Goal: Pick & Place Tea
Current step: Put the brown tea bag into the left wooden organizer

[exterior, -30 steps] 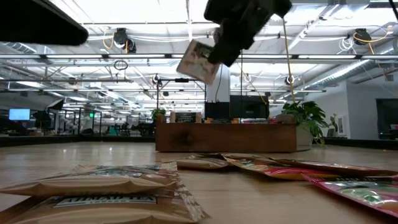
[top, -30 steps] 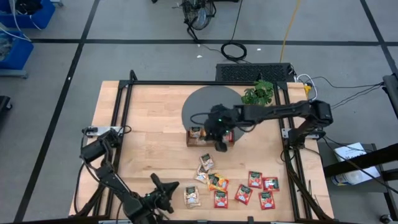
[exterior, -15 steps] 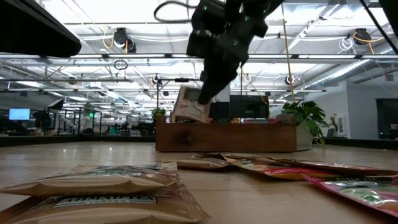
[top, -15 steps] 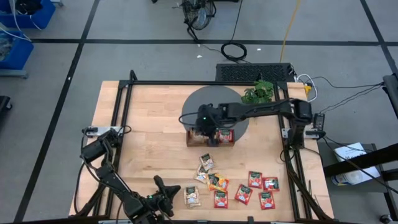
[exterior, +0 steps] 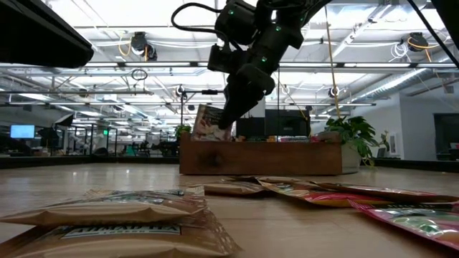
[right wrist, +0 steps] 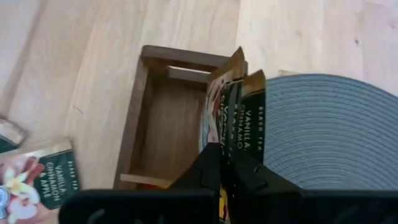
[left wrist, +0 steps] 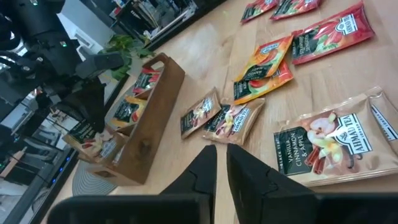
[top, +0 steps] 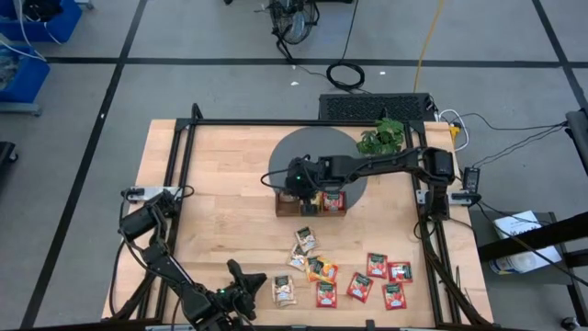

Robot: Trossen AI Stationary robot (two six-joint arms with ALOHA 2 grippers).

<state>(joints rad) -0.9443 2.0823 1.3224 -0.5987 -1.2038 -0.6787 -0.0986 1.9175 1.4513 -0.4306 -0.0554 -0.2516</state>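
Your right gripper [top: 296,187] is reaching in from the 3 o'clock side of the table and hangs over the left end of the wooden tray [top: 311,206], its fingers pinched tight on a beige vanilla sachet [right wrist: 231,112] held on edge. In the low view that sachet [exterior: 209,123] sits tilted just above the tray's rim [exterior: 258,158], at the tray's left end; the wrist camera shows beige vanilla tea already standing at the back of the slot below it, with bare wood in front. The tray's other slots already hold sachets with red and orange labels [left wrist: 134,99]. Your left gripper [top: 241,296] waits near the table's 7 o'clock edge, its fingers [left wrist: 252,171] parted only by a narrow slit and holding nothing. Just in front of it lies another beige vanilla sachet [left wrist: 329,140], flat on the wood. The rest of the tea is spread along the 6 o'clock side of the table: two small beige ones [top: 301,246] nearest the tray, an orange-yellow pair [top: 322,269] overlapping beside them, and red sachets [top: 378,276] grouped toward 5 o'clock. A potted plant [top: 381,137] stands at the grey round mat [top: 312,147] behind the tray.
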